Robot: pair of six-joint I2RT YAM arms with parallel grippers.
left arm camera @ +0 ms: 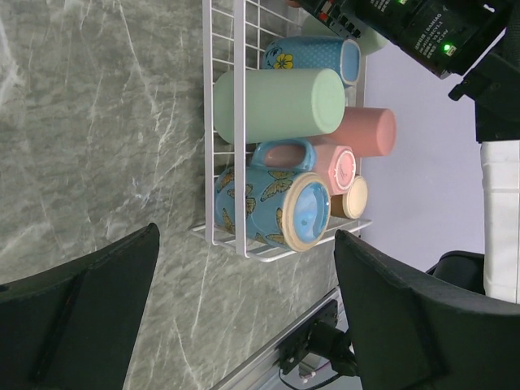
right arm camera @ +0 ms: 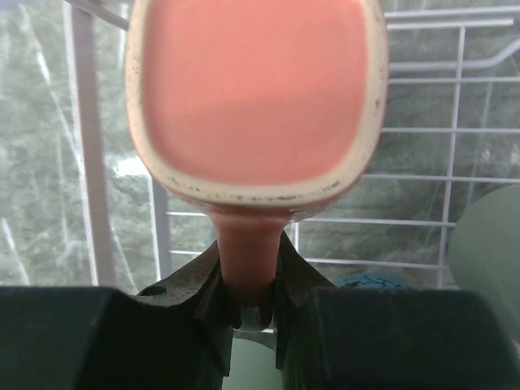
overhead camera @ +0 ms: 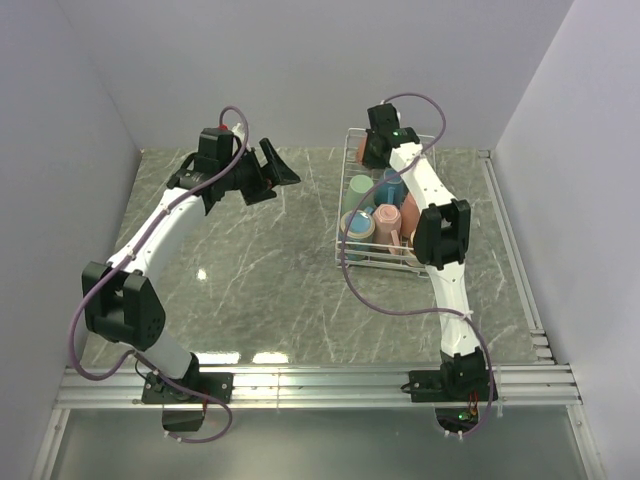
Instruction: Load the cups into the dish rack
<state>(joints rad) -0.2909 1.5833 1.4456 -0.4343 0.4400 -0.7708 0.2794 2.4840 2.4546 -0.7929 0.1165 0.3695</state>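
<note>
Inside right end effector (right arm camera: 248, 305): salmon cup (right arm camera: 252, 97) handle

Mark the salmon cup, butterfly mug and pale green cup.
salmon cup (right arm camera: 252, 89): right wrist view, broad salmon face.
butterfly mug (left arm camera: 244, 211): left wrist view, blue side wall.
pale green cup (left arm camera: 276, 106): left wrist view, side wall.

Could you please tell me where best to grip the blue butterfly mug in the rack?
Its side walls near the base, from above, I'd judge: the blue butterfly mug stands mouth-down in the dish rack's near left corner, and its handle is crowded by the green cup.
</note>
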